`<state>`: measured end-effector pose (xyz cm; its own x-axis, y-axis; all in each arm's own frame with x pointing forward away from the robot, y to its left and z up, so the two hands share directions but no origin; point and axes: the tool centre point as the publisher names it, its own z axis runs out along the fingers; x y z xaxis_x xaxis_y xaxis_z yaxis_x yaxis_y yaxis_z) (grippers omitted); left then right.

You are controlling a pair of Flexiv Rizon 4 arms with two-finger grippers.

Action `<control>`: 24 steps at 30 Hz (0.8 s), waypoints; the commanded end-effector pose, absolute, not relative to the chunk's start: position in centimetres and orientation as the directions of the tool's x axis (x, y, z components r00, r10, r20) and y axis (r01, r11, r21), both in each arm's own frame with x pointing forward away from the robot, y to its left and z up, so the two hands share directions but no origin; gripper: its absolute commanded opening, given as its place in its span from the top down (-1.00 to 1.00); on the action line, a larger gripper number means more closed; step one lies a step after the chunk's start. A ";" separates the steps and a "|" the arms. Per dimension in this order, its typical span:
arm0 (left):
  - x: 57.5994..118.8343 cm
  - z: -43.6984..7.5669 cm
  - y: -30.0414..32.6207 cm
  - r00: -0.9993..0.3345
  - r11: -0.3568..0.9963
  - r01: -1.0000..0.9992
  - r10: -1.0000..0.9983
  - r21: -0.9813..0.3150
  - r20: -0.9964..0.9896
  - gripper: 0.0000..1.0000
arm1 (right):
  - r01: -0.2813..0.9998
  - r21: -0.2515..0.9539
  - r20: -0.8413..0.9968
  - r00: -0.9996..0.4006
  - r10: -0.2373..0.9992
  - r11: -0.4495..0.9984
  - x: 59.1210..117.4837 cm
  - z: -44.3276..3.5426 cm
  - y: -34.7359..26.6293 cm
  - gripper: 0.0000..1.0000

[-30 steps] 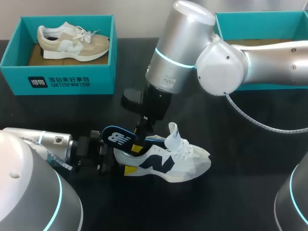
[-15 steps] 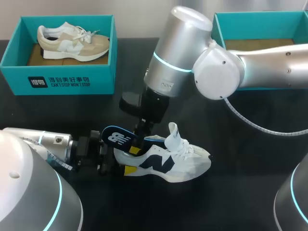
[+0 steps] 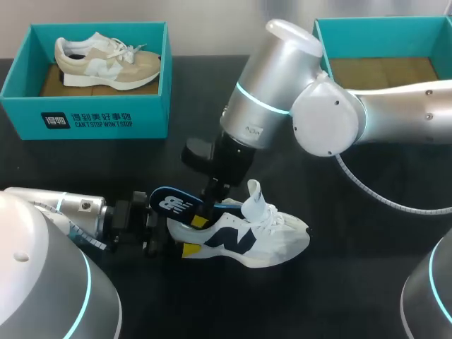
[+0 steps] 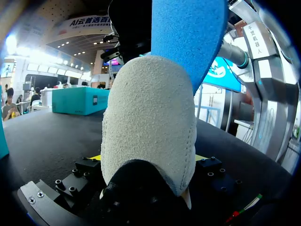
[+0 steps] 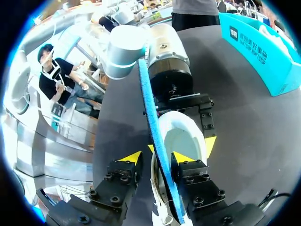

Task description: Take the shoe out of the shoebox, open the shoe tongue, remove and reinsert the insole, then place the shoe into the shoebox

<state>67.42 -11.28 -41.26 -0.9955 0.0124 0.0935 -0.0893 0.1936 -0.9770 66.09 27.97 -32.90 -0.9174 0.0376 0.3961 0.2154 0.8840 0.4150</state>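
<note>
White sneaker: the white low-top sneaker with a navy side logo (image 3: 247, 236) stands on its sole on the black worktop (image 3: 339, 282), its heel between the left fingers (image 3: 183, 244) and its toe pointing away from them.
Insole: the blue foam insole with a navy top face (image 3: 173, 201) sticks up out of the shoe's opening and leans back over the heel, its edge running between the right fingers (image 3: 210, 195).
Left fingers: low on the worktop, closed on the heel from both sides.
Right fingers: above the shoe's opening, spread astride the insole. One yellow tip sits just beside it and the other is apart from it, so they are not gripping.
Tongue: the white tongue (image 3: 254, 192) stands raised, just beyond the right fingers.
Shoeboxes: a teal cardboard shoebox (image 3: 85, 116) holding a beige sneaker (image 3: 106, 63) lies well beyond the left fingers. A second teal shoebox (image 3: 381, 39) sits behind the right arm.
</note>
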 end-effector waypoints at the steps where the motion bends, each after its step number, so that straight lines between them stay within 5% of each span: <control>1: 67.5 -41.5 -11.2 -0.996 0.194 -0.090 0.010 -0.977 0.094 1.00 | 0.214 0.418 0.392 -0.919 0.038 0.883 66.0 -32.9 28.4 0.55; 3: 67.5 -41.5 -11.2 -0.996 0.194 -0.090 0.010 -0.977 0.094 1.00 | 0.219 0.426 0.391 -0.919 0.039 0.878 66.1 -32.9 28.5 0.96; 4: 67.5 -41.5 -11.2 -0.996 0.194 -0.090 0.010 -0.977 0.094 1.00 | 0.220 0.429 0.391 -0.919 0.040 0.876 66.1 -32.9 28.5 1.00; 24: 67.5 -41.5 -11.2 -0.996 0.194 -0.090 0.010 -0.977 0.094 1.00 | 0.233 0.576 0.372 -0.928 0.002 0.783 67.1 -27.7 30.4 1.00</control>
